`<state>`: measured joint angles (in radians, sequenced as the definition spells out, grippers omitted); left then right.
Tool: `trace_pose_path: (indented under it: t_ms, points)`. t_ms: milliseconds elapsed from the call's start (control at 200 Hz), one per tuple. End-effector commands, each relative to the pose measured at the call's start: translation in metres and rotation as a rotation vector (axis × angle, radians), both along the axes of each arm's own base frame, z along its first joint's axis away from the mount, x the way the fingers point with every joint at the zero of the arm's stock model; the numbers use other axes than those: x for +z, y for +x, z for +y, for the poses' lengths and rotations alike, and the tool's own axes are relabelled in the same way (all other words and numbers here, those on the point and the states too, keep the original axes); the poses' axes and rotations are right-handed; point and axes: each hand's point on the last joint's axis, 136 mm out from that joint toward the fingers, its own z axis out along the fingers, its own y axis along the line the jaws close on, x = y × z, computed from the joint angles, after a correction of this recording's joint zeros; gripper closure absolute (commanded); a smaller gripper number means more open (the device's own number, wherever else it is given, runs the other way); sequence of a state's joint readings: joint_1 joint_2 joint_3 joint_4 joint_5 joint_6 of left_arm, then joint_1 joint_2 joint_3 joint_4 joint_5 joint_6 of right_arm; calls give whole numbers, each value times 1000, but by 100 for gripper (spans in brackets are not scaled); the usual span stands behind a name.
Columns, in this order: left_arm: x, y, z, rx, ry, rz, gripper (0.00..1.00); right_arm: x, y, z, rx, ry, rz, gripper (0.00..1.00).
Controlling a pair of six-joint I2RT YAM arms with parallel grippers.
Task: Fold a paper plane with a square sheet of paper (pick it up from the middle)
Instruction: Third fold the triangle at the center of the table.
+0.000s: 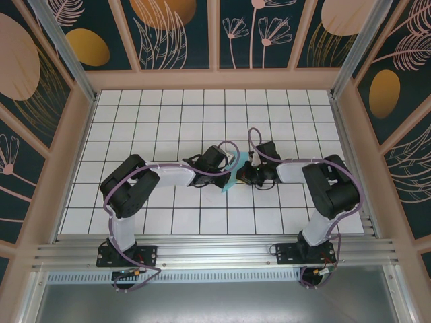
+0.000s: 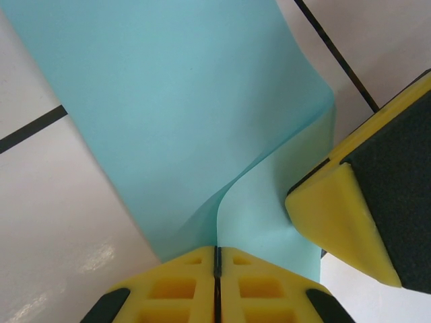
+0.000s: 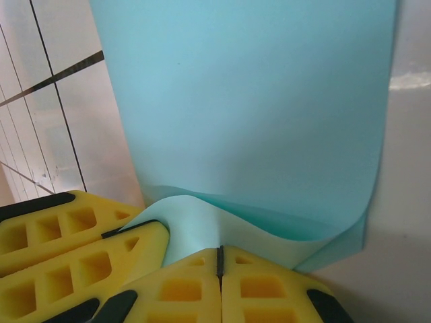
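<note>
Gleaming white gridded tabletop (image 1: 135, 114), floral walls (image 1: 175, 33); left end effector (image 2: 217, 254) and right end effector (image 3: 219, 254) clamped on teal paper (image 2: 168, 101).

No text, label, brand or number is readable on the square sheet of paper (image 2: 168, 101) or the wall panels (image 1: 176, 40).

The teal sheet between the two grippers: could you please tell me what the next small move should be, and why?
The left gripper and right gripper are each shut on the sheet, close together, and it bows in a soft, uncreased curl. I would probably lower both together to flatten it on the table for creasing.
</note>
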<state>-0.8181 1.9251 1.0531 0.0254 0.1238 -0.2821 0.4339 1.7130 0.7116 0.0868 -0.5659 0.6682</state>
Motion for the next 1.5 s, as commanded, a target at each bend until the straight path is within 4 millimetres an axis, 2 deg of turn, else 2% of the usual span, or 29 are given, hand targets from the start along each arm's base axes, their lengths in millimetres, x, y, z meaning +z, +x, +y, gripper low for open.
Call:
trace_pose_path:
  t_ms: [0,140,285,415,595,656,736,891,971,1266,1391,1496]
  points:
    - [-19,-8,16,-2,80,43,89,-1,0,-4,-16,-37,-2,92]
    - [-20,-9,18,-4,86,42,89,24,12,-4,-37,13,-68,91]
    - [-20,-9,18,-5,90,42,89,28,21,-4,-41,46,-78,92]
    - [-18,-8,18,-3,87,38,89,15,24,-7,-51,20,-59,92]
    - [-17,-7,16,-6,87,37,89,-18,17,-23,-83,-81,1,92]
    - [-17,-7,16,-5,88,36,89,-22,14,-26,-88,-94,12,92]
    - [-18,-7,17,-7,91,38,89,-13,16,-23,-83,-70,-7,92]
    - [-18,-7,18,-8,97,38,89,24,29,-19,-86,21,-84,91]
    - [-18,-7,18,-7,98,38,89,33,34,-22,-89,49,-106,91]
    - [-16,-7,17,-7,96,33,89,7,27,-28,-97,37,-47,91]
    - [-16,-7,18,-8,98,34,89,-17,23,-42,-133,-55,-8,91]
    - [-16,-7,18,-11,98,35,89,-22,22,-47,-141,-84,-2,91]
